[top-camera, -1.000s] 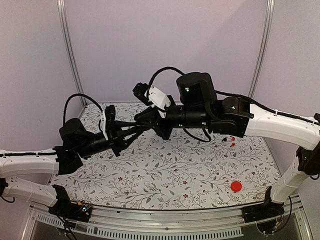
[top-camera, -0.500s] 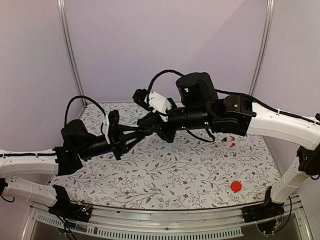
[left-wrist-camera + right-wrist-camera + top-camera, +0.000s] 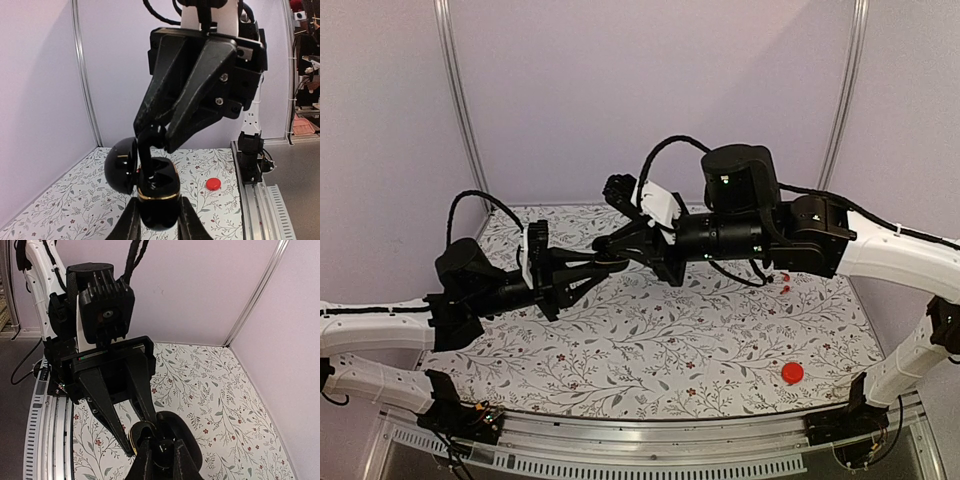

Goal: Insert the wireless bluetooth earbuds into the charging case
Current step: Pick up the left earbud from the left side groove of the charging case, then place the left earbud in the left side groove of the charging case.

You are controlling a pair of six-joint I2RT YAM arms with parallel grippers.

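Observation:
My left gripper (image 3: 159,222) is shut on the charging case (image 3: 159,196), a glossy black clamshell with a gold rim, held above the table. Its lid (image 3: 121,165) is swung open to the left. My right gripper (image 3: 156,138) comes down from above, shut on a black earbud (image 3: 146,159) whose lower end reaches into the open base. In the right wrist view the earbud (image 3: 163,458) sits between the right gripper (image 3: 162,465) fingers, just over the charging case (image 3: 134,430). From above, the left gripper (image 3: 592,266) and right gripper (image 3: 612,246) meet tip to tip at mid-table.
A flat red disc (image 3: 792,373) lies at the front right of the floral table (image 3: 670,350). Two small red bits (image 3: 785,283) lie under the right arm. A metal rail (image 3: 650,440) runs along the near edge, and frame posts stand at the back corners.
The right arm's wrist and forearm have shifted right and slightly up. Both grippers have stayed shut and tip to tip, with the meeting point barely moved.

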